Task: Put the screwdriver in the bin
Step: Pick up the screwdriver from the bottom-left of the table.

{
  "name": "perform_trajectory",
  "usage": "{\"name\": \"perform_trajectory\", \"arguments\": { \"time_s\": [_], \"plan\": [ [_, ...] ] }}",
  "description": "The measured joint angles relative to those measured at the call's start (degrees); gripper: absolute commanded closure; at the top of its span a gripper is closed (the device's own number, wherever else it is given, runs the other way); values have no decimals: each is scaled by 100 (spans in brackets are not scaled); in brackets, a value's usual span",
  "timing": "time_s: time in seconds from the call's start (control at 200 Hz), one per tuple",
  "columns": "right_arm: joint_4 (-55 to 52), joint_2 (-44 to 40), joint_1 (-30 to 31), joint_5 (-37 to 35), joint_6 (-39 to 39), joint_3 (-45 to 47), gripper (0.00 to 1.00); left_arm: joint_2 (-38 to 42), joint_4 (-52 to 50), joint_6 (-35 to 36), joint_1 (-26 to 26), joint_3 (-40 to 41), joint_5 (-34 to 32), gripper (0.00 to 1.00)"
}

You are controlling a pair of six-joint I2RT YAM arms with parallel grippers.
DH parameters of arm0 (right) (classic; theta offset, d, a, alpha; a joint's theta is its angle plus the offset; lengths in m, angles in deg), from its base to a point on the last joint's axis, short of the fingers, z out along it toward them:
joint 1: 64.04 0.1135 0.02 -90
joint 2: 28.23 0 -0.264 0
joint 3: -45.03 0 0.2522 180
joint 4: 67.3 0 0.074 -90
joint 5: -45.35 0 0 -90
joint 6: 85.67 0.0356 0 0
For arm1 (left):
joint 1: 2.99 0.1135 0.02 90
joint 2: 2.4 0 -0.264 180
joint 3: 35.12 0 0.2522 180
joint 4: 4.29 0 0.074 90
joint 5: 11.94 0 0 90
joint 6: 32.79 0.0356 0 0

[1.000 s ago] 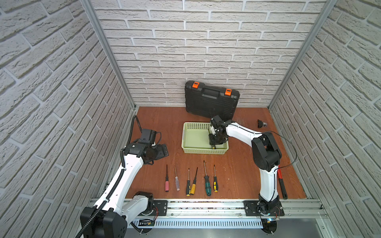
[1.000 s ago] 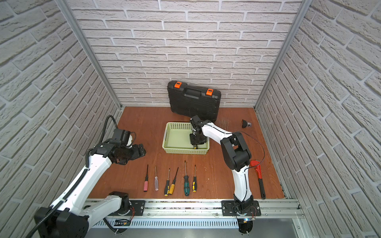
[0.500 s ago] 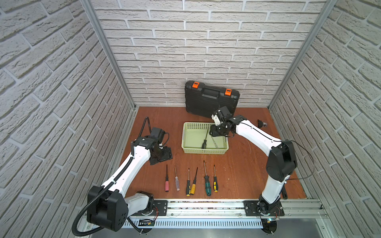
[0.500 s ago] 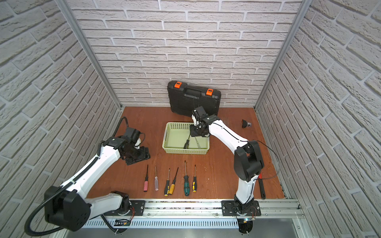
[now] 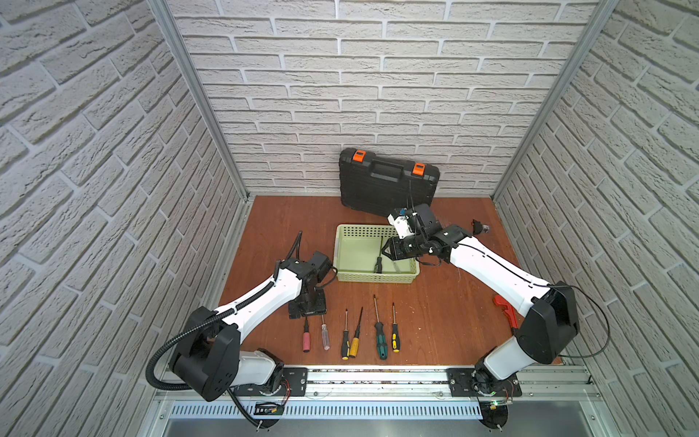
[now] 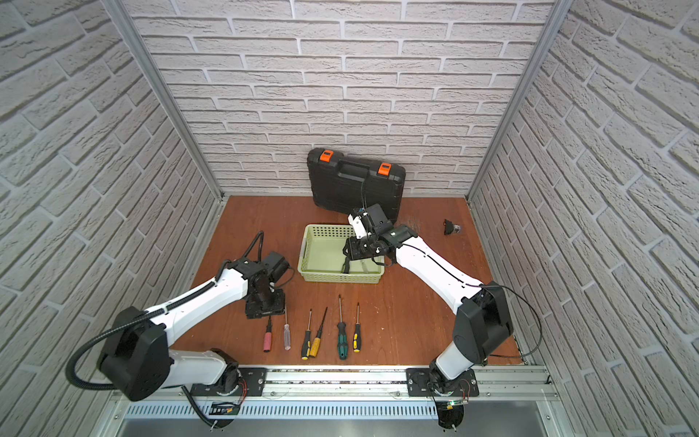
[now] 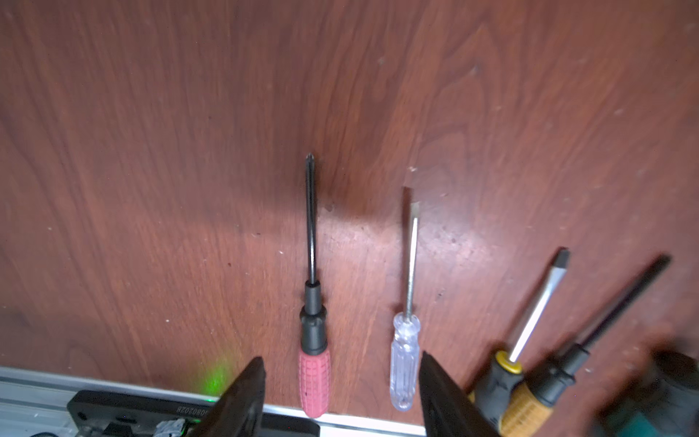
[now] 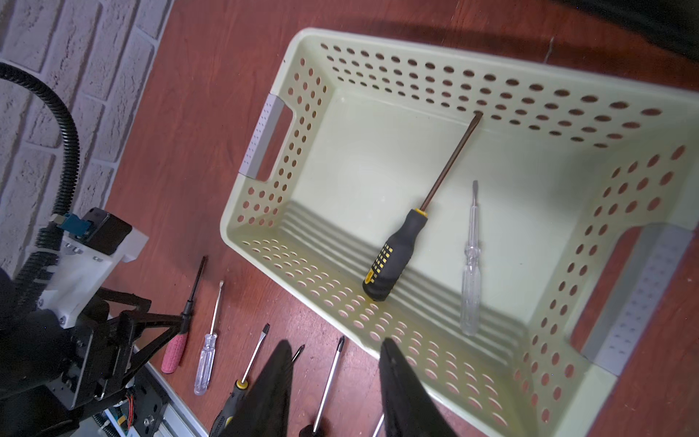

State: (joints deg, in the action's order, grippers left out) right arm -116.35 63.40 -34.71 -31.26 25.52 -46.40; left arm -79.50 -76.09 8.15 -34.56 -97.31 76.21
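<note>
Right gripper [image 8: 336,342] hovers over the bin [image 8: 378,56], jaws parted and holding nothing — the black-and-yellow screwdriver [image 8: 393,257] lies on the bin's floor, tip toward its back wall. Left gripper [image 7: 342,357] sits low near the front edge of the table [image 5: 435,321], fingers spread with the pink-handled screwdriver [image 7: 314,378] between them — not closed on it.

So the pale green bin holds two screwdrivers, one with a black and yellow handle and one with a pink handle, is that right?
Not quite. The bin holds the black and yellow screwdriver and a clear-handled screwdriver, not a pink one, as the right wrist view shows. The pink-handled screwdriver lies outside on the table.
</note>
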Motion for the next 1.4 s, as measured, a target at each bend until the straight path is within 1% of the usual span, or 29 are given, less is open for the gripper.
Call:
{"name": "perform_trajectory", "arguments": {
  "time_s": [0.065, 0.305, 0.45, 0.525, 0.58, 0.775, 0.84, 0.965, 1.135, 1.29, 1.35, 1.4],
  "plan": [
    [39, 55, 0, 72, 7, 83, 61, 11, 17, -146, -2, 212, -39, 41],
    [243, 74, 22, 238, 118, 286, 62, 66, 393, -621, -136, 999, 83, 42],
    [317, 74, 33, 291, 133, 286, 62, -24, 608, -785, -227, 1123, 170, 43],
    [317, 74, 33, 295, 133, 286, 62, -20, 649, -848, -232, 1150, 232, 46],
    [317, 76, 33, 295, 133, 286, 62, 9, 702, -887, -232, 1187, 260, 47],
    [317, 131, 44, 295, 144, 286, 63, 140, 940, -1084, -234, 1394, 407, 61],
    [317, 155, 55, 295, 155, 286, 63, 166, 1010, -1141, -286, 1416, 435, 68],
    [326, 181, 70, 302, 192, 282, 64, 286, 1174, -1287, -382, 1478, 450, 77],
    [337, 229, 92, 319, 221, 278, 64, 463, 1215, -1403, -415, 1515, 407, 80],
    [337, 269, 107, 319, 240, 278, 64, 544, 1189, -1408, -420, 1517, 352, 81],
    [341, 267, 114, 319, 240, 278, 64, 608, 1121, -1405, -420, 1513, 293, 84],
    [334, 267, 125, 319, 243, 278, 64, 704, 1010, -1403, -417, 1480, 249, 85]
  ]
}}
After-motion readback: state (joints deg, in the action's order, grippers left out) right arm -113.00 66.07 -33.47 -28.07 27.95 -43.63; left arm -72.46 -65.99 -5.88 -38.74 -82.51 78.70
